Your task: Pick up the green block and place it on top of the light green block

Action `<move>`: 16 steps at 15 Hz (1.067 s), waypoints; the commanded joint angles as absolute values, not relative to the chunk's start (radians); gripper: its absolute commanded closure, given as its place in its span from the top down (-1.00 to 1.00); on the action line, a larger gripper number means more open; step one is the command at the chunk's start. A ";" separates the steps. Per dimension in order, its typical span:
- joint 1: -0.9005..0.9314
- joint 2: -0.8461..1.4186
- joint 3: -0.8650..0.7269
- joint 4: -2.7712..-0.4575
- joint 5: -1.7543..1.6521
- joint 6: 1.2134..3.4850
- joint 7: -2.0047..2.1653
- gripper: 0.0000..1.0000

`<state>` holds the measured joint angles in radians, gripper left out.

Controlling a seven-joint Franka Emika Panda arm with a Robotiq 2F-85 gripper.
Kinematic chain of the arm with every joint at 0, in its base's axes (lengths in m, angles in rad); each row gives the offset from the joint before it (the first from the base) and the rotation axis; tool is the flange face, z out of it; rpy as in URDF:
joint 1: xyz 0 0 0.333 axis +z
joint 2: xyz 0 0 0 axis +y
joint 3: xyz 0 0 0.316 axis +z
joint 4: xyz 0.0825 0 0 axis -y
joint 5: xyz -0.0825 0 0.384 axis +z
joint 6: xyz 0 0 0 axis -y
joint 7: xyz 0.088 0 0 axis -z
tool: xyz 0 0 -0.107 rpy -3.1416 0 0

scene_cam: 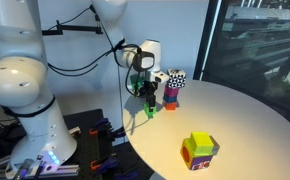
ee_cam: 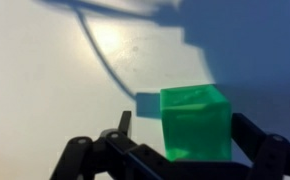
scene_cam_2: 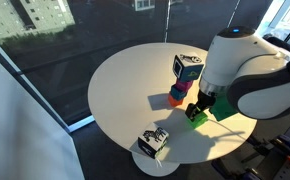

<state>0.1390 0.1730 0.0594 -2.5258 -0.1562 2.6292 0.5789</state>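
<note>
The green block is a small plain bright green cube. It sits on the white table between my gripper's two black fingers. The left finger stands clear of it with a visible gap. The right finger is at or very near its side. In both exterior views the gripper hangs just over the green block. The light green block rests on a larger cube with orange and magenta sides, near the table's edge, well away from the gripper.
A stack with a black-and-white patterned cube over purple and orange blocks stands close beside the gripper. Another patterned cube sits at the round white table's edge. A cable hangs by the arm.
</note>
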 commanded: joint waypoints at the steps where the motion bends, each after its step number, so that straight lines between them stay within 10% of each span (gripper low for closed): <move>1: 0.171 0.208 0.024 -2.496 -0.197 2.635 0.630 0.48; 6: 0.180 0.199 0.006 -2.489 -0.174 2.608 0.627 -0.35; 16: 0.127 0.109 -0.017 -2.477 -0.126 2.470 0.609 -0.50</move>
